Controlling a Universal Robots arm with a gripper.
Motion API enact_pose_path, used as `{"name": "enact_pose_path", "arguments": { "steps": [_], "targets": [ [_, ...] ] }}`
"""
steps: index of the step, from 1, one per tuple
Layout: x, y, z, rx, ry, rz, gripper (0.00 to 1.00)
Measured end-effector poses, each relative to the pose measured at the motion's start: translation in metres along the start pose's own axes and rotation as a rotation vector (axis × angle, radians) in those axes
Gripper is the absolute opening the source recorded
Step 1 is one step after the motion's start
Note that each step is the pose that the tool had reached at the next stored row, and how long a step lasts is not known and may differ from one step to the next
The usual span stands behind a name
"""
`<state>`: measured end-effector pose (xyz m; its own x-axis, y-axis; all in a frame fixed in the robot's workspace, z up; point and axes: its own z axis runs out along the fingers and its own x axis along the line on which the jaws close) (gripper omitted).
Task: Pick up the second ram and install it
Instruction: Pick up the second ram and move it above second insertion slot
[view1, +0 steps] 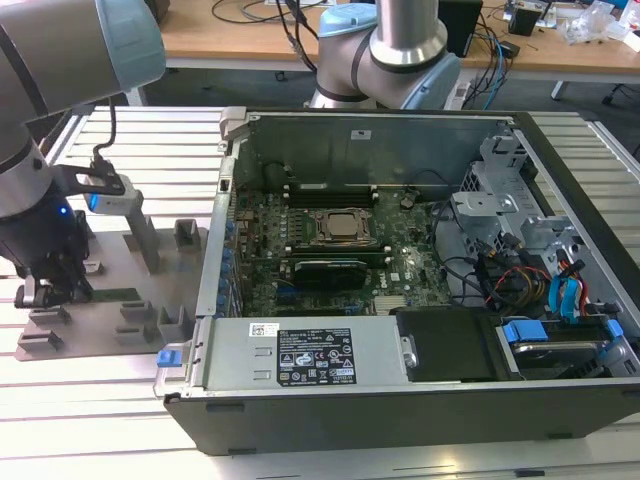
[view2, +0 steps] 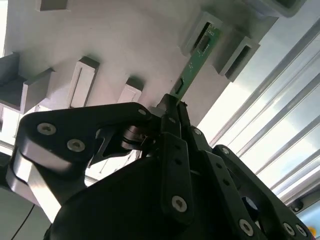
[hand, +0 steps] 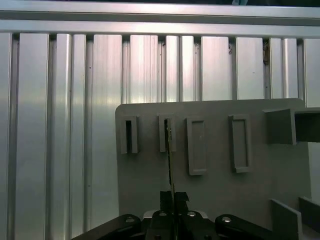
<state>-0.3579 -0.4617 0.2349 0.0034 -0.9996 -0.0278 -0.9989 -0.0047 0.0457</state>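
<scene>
Arm (view1: 35, 190) low, gripper (view2: 175, 104) clamped on second ram (view2: 194, 67).

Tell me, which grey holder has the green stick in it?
None: the green RAM stick is out of its slot, held in the shut gripper.

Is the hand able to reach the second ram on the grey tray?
Probably yes: in the second wrist view the hand looks shut on one end of the second ram, whose other end is free above a holder of the grey tray; nothing lies between.
</scene>
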Motion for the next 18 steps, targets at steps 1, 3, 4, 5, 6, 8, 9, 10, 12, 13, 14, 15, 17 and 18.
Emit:
{"name": "enact_pose_path", "arguments": {
  "steps": [1, 3, 4, 5, 6, 8, 9, 10, 12, 13, 14, 15, 17, 18],
  "targets": [
    [-0.0001, 0.0001, -0.0025, 0.0, 0.0, 0.0, 0.13],
    [-0.0002, 0.0004, -0.008, 0.0, 0.0, 0.0, 0.13],
    [-0.0003, 0.0005, -0.01, 0.0, -0.0001, 0.0, 0.13],
    [-0.0003, 0.0005, -0.0117, 0.0, 0.0, 0.0, 0.13],
    [-0.0004, 0.0006, -0.0138, 0.0, 0.0, 0.0, 0.13],
    [-0.0005, 0.0008, -0.0185, 0.0, 0.0, 0.0, 0.13],
    [-0.0006, 0.001, -0.0211, 0.0, 0.0, 0.0, 0.13],
    [-0.0007, 0.0011, -0.0237, 0.0, 0.0, 0.0, 0.13],
    [-0.0008, 0.0013, -0.0282, 0.0, 0.0, 0.0, 0.13],
    [-0.0008, 0.0014, -0.0294, 0.0, 0.0, 0.0, 0.13],
    [-0.0009, 0.0015, -0.0321, -0.0001, -0.0001, 0.0, 0.13],
    [-0.0009, 0.0016, -0.0342, 0.0, 0.0, 0.0, 0.13],
    [-0.0011, 0.0018, -0.0398, 0.0, 0.0, 0.0, 0.13],
    [-0.0012, 0.002, -0.0427, 0.0, -0.0001, 0.0, 0.13]
  ]
}}
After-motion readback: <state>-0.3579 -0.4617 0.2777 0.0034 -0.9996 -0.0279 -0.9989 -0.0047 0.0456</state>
